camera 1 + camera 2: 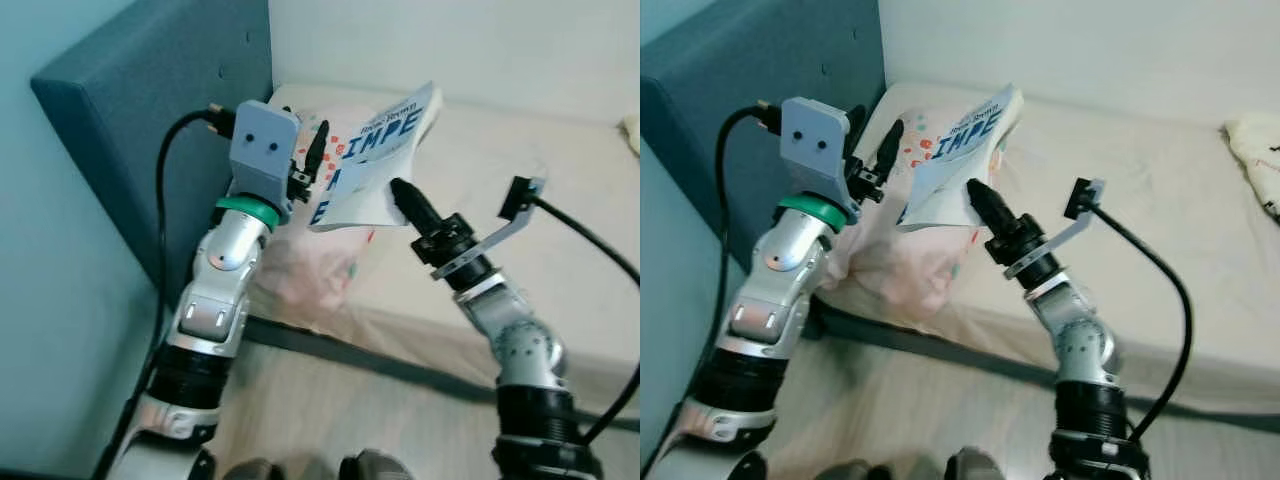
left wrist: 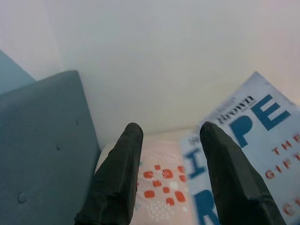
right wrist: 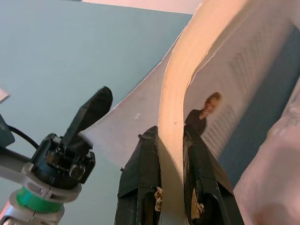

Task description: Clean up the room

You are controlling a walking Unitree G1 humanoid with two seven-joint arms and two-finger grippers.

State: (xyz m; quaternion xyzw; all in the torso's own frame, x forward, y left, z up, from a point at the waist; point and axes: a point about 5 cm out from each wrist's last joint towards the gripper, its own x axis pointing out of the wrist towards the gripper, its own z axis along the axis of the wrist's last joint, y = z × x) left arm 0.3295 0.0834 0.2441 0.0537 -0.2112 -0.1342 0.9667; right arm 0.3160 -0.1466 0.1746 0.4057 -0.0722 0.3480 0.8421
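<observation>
A pale blue book (image 1: pixel 375 150) with big blue letters is held up in the air over the head end of the bed. My right gripper (image 1: pixel 398 190) is shut on its lower edge; the right wrist view shows the curved pages (image 3: pixel 187 70) pinched between both fingers (image 3: pixel 140 168). My left gripper (image 1: pixel 875 135) stands open close to the book's left edge. In the left wrist view the cover (image 2: pixel 253 154) lies past one finger (image 2: pixel 225 173), not between the two. Below the book lies a white plastic bag (image 1: pixel 310 270) with red and teal dots.
The beige mattress (image 1: pixel 540 150) stretches to the right, with a cloth or pillow (image 1: pixel 1255 150) at its far edge. A blue padded headboard (image 1: pixel 150 100) rises on the left. The dark bed frame (image 1: pixel 350 350) and wooden floor (image 1: pixel 330 420) lie below.
</observation>
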